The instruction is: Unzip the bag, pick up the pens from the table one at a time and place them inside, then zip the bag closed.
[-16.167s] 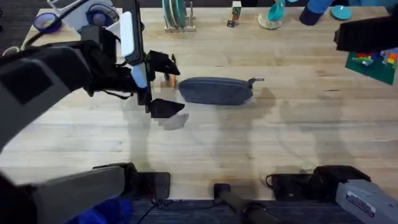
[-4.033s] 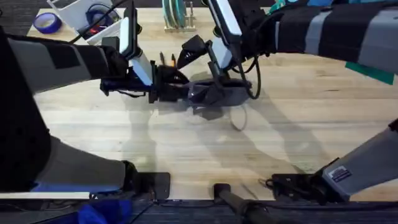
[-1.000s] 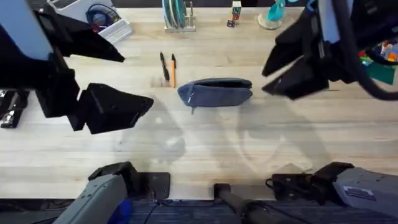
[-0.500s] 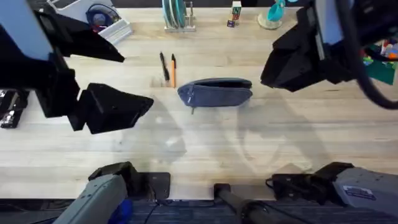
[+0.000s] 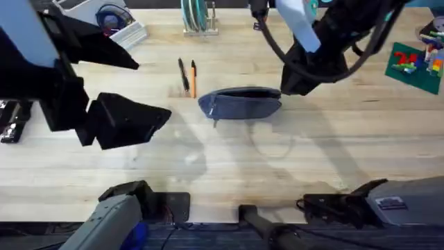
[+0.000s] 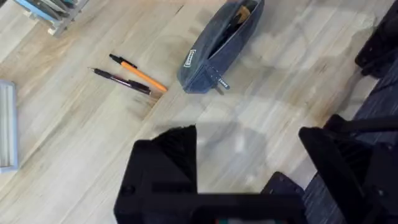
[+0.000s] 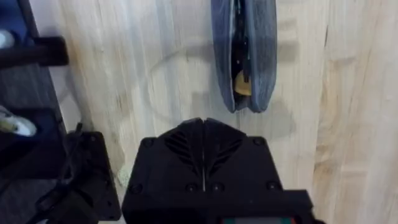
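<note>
The grey-blue bag (image 5: 240, 103) lies mid-table with its zipper open; the right wrist view looks into the gap (image 7: 244, 50), where something yellowish shows. The black pen (image 5: 182, 74) and the orange pen (image 5: 193, 78) lie side by side on the table (image 5: 229, 160), just left of the bag and behind it. In the left wrist view the bag (image 6: 219, 45) and both pens (image 6: 132, 76) are far off. My left gripper (image 5: 149, 90) hangs high at the left, open and empty. My right gripper (image 5: 297, 82) hovers over the bag's right end, shut and empty (image 7: 203, 146).
A white bin (image 5: 104, 17) with a tape roll stands at the back left. A dish rack (image 5: 198, 17) and a teal cup (image 5: 305, 17) line the back edge. A green plate with toy bricks (image 5: 415, 64) sits at the right. Bare wood lies in front of the bag.
My right arm has swung left and come lower, ending over the bag's right end. The left arm, bag and pens have stayed put.
</note>
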`<action>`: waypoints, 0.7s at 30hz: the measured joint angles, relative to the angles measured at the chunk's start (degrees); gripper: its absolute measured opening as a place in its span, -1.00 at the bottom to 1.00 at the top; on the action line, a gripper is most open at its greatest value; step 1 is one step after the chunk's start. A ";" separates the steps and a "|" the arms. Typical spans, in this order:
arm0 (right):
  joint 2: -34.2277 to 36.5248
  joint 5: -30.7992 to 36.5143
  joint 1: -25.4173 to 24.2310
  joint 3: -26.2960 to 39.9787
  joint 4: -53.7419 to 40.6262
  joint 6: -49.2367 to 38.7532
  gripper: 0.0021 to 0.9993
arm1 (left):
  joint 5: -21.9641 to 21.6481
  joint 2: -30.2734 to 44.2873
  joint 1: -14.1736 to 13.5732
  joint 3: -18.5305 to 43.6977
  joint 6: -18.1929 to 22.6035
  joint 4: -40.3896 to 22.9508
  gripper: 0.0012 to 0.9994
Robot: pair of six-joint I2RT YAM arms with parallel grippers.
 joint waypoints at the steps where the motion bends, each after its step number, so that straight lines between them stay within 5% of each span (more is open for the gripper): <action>1: 0.48 0.20 0.00 0.00 0.26 0.00 -0.94 | 0.00 0.00 0.00 0.00 0.00 -0.02 0.99; 21: 4.99 0.47 0.00 0.00 4.45 -1.70 -0.94 | -0.15 0.00 0.00 0.00 -0.02 0.00 0.99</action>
